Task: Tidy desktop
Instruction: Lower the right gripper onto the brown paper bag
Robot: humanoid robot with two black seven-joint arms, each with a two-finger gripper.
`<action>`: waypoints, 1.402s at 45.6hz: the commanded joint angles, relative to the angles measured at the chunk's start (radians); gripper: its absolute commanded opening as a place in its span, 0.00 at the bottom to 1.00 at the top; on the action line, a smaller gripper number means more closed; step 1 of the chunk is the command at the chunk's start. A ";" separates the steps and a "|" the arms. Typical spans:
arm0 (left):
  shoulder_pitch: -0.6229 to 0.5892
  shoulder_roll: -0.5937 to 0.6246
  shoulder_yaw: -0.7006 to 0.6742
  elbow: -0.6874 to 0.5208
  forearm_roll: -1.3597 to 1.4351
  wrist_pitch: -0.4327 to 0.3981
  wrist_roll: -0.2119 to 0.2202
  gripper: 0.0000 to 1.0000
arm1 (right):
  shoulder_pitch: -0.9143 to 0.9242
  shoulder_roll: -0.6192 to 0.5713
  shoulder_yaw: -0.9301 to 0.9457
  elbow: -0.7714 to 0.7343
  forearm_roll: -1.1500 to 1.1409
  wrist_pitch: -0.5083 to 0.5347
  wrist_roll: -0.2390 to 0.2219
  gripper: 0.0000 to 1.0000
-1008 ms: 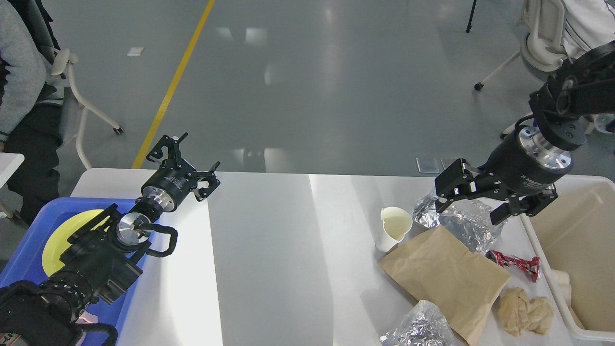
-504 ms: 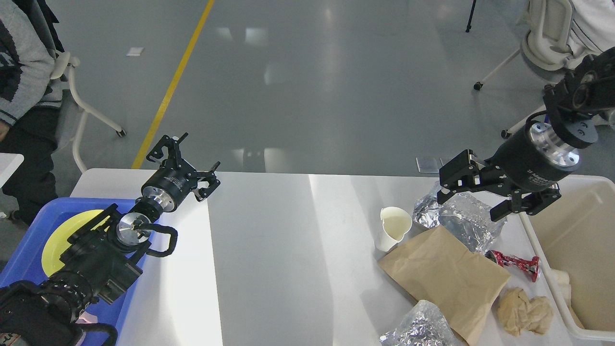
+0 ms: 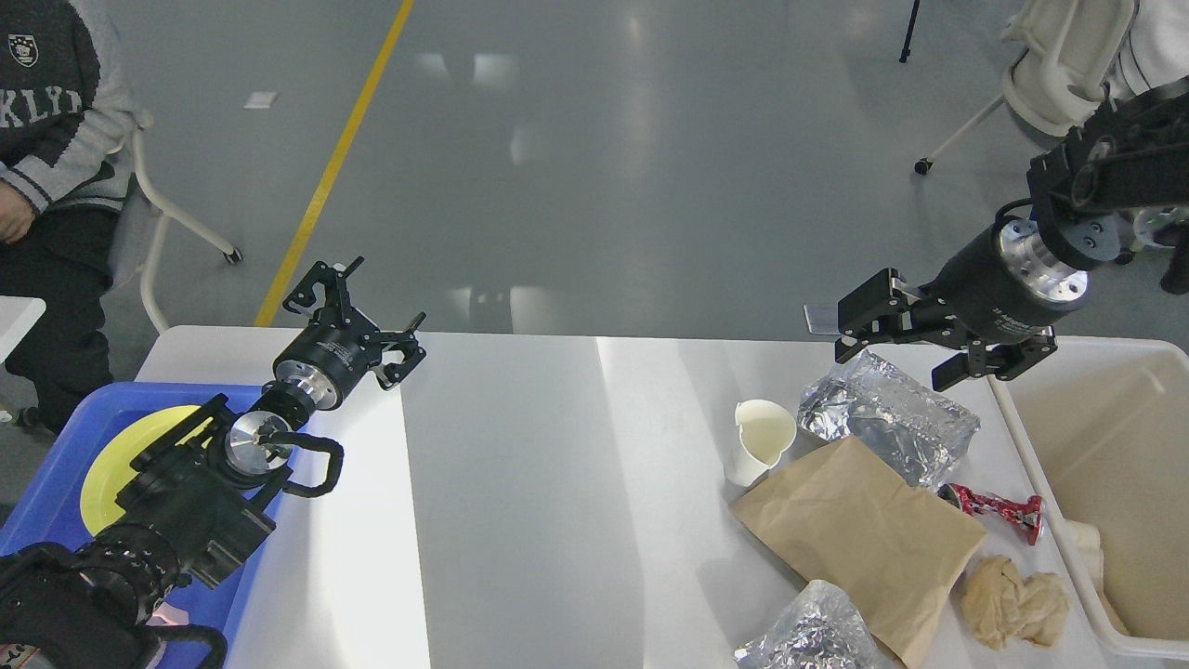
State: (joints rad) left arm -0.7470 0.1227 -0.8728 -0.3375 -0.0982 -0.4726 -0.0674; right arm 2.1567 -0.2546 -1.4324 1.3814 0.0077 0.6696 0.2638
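One desktop point(image 3: 520, 483) beneath both spread-fingered grippers, left point(image 3: 358, 311), right point(image 3: 896, 339); one tub point(image 3: 1096, 446) right of right fingers, perhaps holding cups; one tray point(image 3: 56, 502) holding one plate point(image 3: 116, 465); two foil wads point(image 3: 887, 423); one bag point(image 3: 859, 534)

— Left side? 
— The left claw point(image 3: 358, 316) hangs spread above the white desk point(image 3: 520, 483), beside a blue tray point(image 3: 56, 492) holding a yellow plate point(image 3: 121, 455).

— And right? 
— The right claw point(image 3: 896, 344) hovers spread and empty over crumpled foil point(image 3: 887, 427). Near it lie a paper cup point(image 3: 762, 441), a brown bag point(image 3: 859, 539), a crushed red can point(image 3: 994, 509), a paper wad point(image 3: 1012, 602), more foil point(image 3: 808, 641) and an off-white tub point(image 3: 1096, 446).
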 commanded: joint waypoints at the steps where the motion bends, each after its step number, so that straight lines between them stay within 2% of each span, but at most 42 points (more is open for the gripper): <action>1: 0.000 0.000 0.000 0.000 0.000 0.000 0.000 0.99 | -0.072 0.023 -0.008 -0.044 0.000 -0.004 -0.002 1.00; 15: 0.000 0.000 0.000 0.000 0.000 0.000 0.000 0.99 | -0.257 0.029 -0.025 -0.064 0.093 -0.054 -0.014 1.00; 22: 0.000 0.000 0.000 0.000 0.000 0.000 -0.002 0.99 | -0.357 0.021 -0.029 -0.054 0.170 -0.123 -0.057 1.00; 26: 0.000 0.000 0.000 0.000 0.000 0.000 -0.002 0.99 | -0.399 0.011 -0.039 -0.044 0.185 -0.169 -0.063 1.00; 35: 0.002 0.003 -0.002 0.000 0.000 -0.001 0.000 0.99 | -0.429 -0.020 -0.046 -0.030 0.186 -0.188 -0.090 1.00; 43: 0.002 0.005 -0.002 0.000 0.000 -0.003 0.000 0.99 | -0.474 -0.034 -0.049 -0.012 0.189 -0.219 -0.090 1.00; 52: 0.002 0.005 -0.002 0.000 0.002 -0.003 0.000 0.99 | -0.598 -0.032 -0.031 -0.010 0.258 -0.369 -0.090 1.00; 64: 0.002 0.005 -0.002 0.000 0.002 -0.003 0.000 0.99 | -0.649 -0.032 0.010 -0.011 0.305 -0.466 -0.087 1.00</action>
State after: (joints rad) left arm -0.7451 0.1274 -0.8745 -0.3381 -0.0973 -0.4757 -0.0674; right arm 1.5266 -0.2853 -1.4375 1.3714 0.3072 0.2423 0.1756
